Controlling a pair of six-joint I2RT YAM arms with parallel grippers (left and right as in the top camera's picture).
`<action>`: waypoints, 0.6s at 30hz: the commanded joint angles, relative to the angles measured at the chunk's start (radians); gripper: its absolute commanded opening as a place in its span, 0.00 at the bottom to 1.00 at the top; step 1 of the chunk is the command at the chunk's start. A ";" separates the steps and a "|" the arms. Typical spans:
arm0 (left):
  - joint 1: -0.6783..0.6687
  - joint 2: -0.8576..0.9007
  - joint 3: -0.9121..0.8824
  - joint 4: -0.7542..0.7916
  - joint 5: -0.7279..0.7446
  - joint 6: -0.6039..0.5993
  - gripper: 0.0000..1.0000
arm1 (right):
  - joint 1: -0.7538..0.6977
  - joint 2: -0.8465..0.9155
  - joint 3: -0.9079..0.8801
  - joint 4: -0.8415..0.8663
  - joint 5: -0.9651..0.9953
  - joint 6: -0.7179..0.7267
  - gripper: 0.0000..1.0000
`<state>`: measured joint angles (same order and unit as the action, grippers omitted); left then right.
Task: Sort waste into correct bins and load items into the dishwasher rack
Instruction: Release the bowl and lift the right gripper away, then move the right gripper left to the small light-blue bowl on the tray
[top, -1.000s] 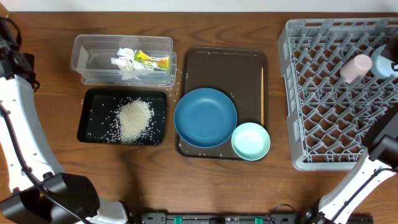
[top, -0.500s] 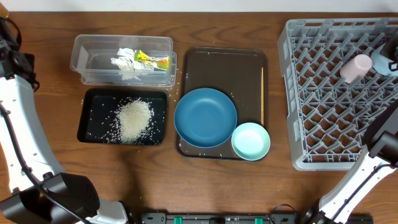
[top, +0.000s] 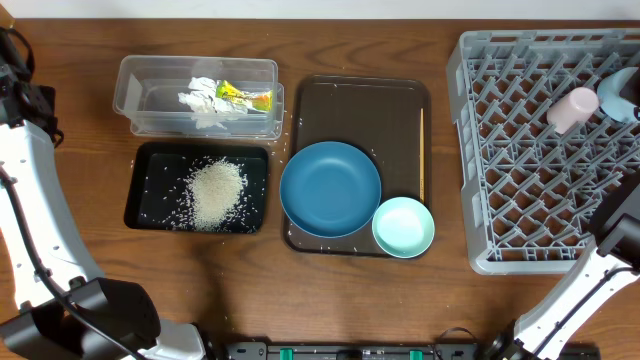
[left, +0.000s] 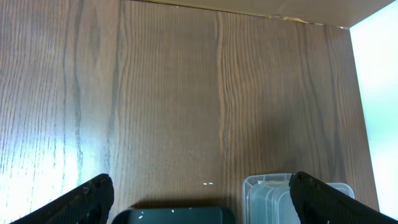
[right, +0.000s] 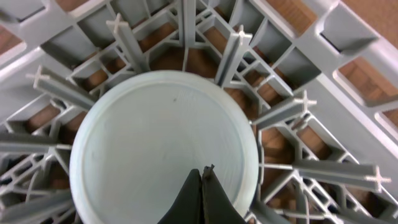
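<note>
Closed right end effector (right: 202, 190) shifted over blue bowl (right: 163, 146) in rack (top: 520, 170); left end effector (left: 208, 199) open; tray (top: 143, 205) holds rice (top: 215, 192).

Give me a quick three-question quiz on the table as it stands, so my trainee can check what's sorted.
1. Fill in: the mint-green bowl and the dark-blue dish sit on the brown ____.
2. Multiple choice: what is in the rack?
A) the pink cup and the light-blue bowl
B) the mint-green bowl only
C) the dark-blue dish and the chopsticks
3. True or false: the rice lies in the black tray.

Key:
1. tray: they sit on the brown tray.
2. A
3. True
</note>
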<state>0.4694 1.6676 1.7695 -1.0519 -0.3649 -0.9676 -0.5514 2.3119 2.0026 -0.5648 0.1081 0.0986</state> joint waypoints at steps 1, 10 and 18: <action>0.002 0.001 0.002 -0.006 -0.009 0.009 0.92 | 0.019 -0.104 -0.003 -0.010 0.013 0.002 0.01; 0.002 0.001 0.002 -0.006 -0.009 0.009 0.92 | 0.087 -0.336 -0.003 -0.167 -0.605 0.002 0.31; 0.002 0.001 0.002 -0.006 -0.010 0.009 0.92 | 0.209 -0.375 -0.004 -0.452 -1.032 -0.047 0.77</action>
<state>0.4694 1.6676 1.7691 -1.0515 -0.3649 -0.9676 -0.3992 1.9137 2.0056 -0.9497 -0.7174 0.0917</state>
